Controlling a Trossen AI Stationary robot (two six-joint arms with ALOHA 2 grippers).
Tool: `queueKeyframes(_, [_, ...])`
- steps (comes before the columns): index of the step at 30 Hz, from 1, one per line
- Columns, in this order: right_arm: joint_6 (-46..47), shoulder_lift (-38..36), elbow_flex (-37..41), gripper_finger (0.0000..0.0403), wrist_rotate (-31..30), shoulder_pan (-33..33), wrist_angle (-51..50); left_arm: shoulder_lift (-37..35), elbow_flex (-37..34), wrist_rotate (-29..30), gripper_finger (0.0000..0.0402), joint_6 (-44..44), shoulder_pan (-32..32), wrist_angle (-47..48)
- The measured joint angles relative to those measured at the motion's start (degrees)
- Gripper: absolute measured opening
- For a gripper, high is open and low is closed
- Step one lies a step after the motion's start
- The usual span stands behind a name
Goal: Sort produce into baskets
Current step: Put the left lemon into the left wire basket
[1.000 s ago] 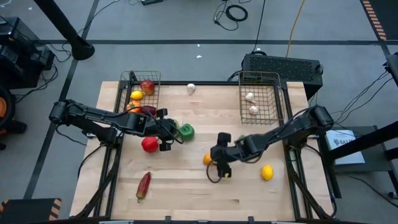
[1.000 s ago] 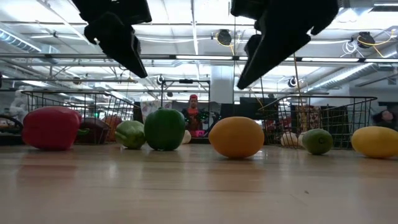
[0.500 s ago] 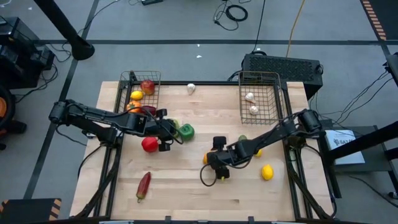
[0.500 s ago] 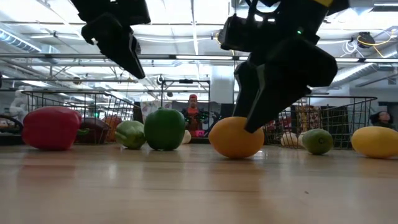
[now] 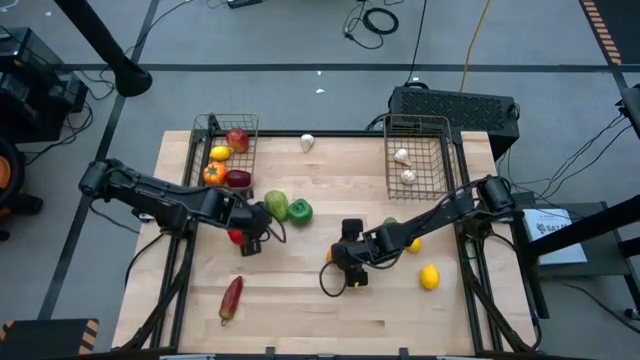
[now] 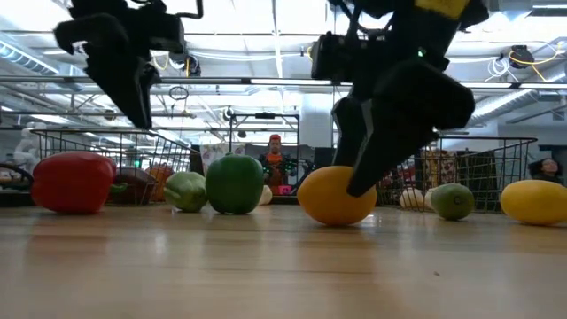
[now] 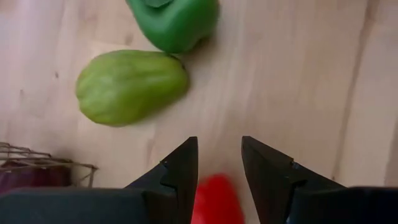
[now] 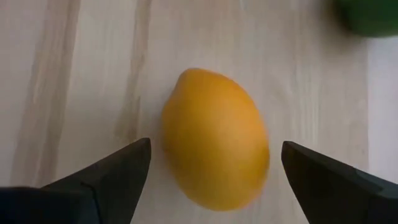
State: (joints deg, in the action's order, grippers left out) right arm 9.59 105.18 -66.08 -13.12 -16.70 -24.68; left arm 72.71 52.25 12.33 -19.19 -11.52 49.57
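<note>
An orange-yellow lemon (image 8: 214,140) lies on the table's middle, also seen in the low view (image 6: 335,195). My right gripper (image 8: 216,148) stands open low over it, one finger on each side, apart from it. My left gripper (image 7: 219,158) is open and hangs above a red pepper (image 6: 73,182), whose top (image 7: 214,199) shows below the fingers. A pale green fruit (image 7: 130,87) and a green pepper (image 7: 177,22) lie just beyond. The left basket (image 5: 228,150) holds several fruits. The right basket (image 5: 415,150) holds two garlic bulbs.
A yellow lemon (image 5: 429,277) lies near the right edge and a red chili (image 5: 231,296) near the front left. A garlic bulb (image 5: 307,142) sits at the far edge between the baskets. A green lime (image 6: 453,200) lies behind my right gripper.
My right gripper has come down from above until its open fingers stand on either side of the orange-yellow lemon. My left gripper has gone toward the table's left and near edges, to above the red pepper, and has turned about. No produce has moved.
</note>
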Motion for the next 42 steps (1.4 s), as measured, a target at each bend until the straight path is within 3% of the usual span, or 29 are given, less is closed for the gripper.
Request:
queueKeyframes(10, [-1.84, 4.67, 0.0, 0.0346, 3.22, 2.23, 2.39, 0.0, 0.0, 5.88, 0.0132, 0.21, -3.99, -2.96])
queueKeyframes(19, [-1.49, 4.04, -0.03, 0.0267, 3.0, 2.56, 2.53, 0.0, 0.0, 7.21, 0.0132, -0.01, -4.19, -2.61])
queueKeyframes(24, [-5.09, 2.2, -2.96, 0.0249, 2.55, 4.47, 1.43, -1.53, 0.0, 7.24, 0.0132, -2.38, -7.08, 0.24])
queueKeyframes(26, [-9.2, 1.45, -5.17, 0.025, 0.91, 5.81, 1.32, -2.79, 0.0, 7.65, 0.0132, -4.23, -8.82, 1.21])
queueKeyframes(31, [-24.34, 0.87, -12.74, 0.0258, -10.16, 11.02, 3.03, -6.97, 0.0, 9.88, 0.0132, -8.57, -14.28, 0.93])
queueKeyframes(33, [-30.77, 0.85, -15.51, 0.0259, -13.53, 13.96, 7.47, -8.73, -0.2, 11.94, 0.0132, -9.68, -17.08, 0.84])
queueKeyframes(36, [-37.19, 0.81, -17.51, 0.0259, -12.49, 19.13, 20.76, -10.84, -0.85, 16.38, 0.0132, -10.41, -21.33, 0.59])
queueKeyframes(39, [-37.89, 0.88, -17.73, 0.0259, -4.5, 24.6, 35.91, -12.44, -2.01, 21.03, 0.0132, -11.1, -24.91, 0.56])
queueKeyframes(42, [-30.71, 2.44, -17.84, 0.026, 7.17, 29.87, 50.49, -13.19, -3.1, 23.92, 0.0132, -12.76, -27.35, 0.62])
